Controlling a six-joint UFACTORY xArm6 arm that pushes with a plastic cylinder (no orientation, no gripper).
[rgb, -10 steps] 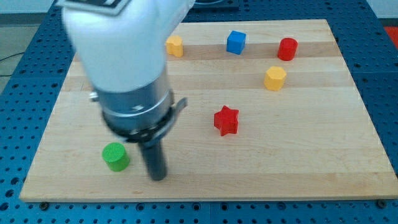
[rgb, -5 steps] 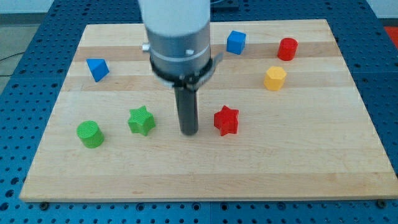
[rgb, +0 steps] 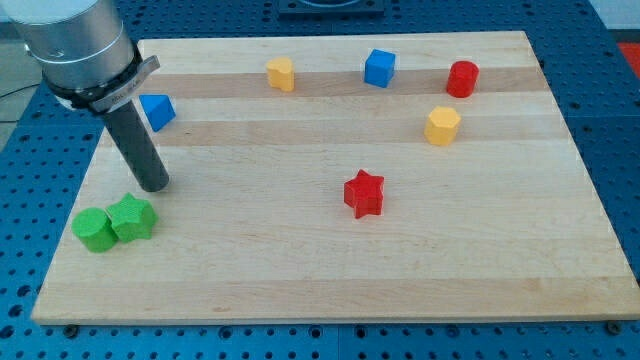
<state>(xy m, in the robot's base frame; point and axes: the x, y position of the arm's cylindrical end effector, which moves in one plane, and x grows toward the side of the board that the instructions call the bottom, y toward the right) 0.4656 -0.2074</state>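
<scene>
My tip (rgb: 153, 185) rests on the board at the view's left. Just below it lies a green star (rgb: 132, 217), a short gap away. A green cylinder (rgb: 93, 229) touches that star on its left side. Above the tip, beside the rod, sits a blue triangular block (rgb: 156, 110). A red star (rgb: 364, 193) lies far off toward the middle of the board.
Along the view's top stand a yellow block (rgb: 281, 73), a blue cube (rgb: 380, 68) and a red cylinder (rgb: 462, 78). A yellow hexagonal block (rgb: 442, 126) sits below the red cylinder. The wooden board (rgb: 330, 280) ends close to the green pair at the left.
The arm swung from the board's middle to the far left. The green star and green cylinder shifted left and down and now touch each other.
</scene>
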